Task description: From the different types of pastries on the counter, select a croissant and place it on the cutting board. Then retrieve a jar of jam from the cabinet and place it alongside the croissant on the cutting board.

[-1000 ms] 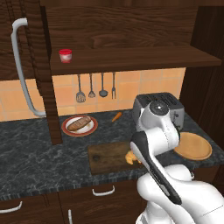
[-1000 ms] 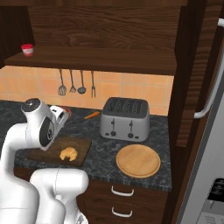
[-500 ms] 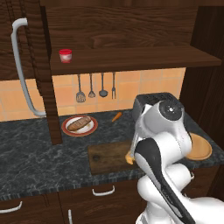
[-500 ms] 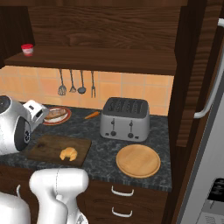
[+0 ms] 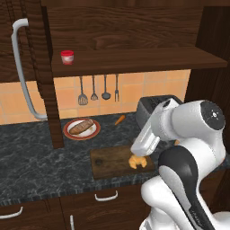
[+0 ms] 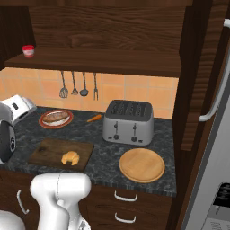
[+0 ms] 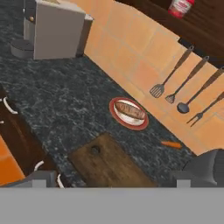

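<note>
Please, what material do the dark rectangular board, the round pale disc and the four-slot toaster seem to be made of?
The dark brown rectangular cutting board looks like matte stained wood, with faint grain streaks. The round pale disc seems light, unvarnished wood, with ring-like grain lines. The grey four-slot toaster appears to be brushed metal, with soft pale sheen on its front, though painted plastic cannot be excluded.

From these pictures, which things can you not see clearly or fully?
- Gripper: open, but only partly seen in the hand view.
- Croissant: left base view, partly covered by the arm.
- Toaster: left base view, mostly behind the arm.
- Jar of jam: hand view, cut by the top edge.
- Cutting board: hand view, near end cut off.
</note>
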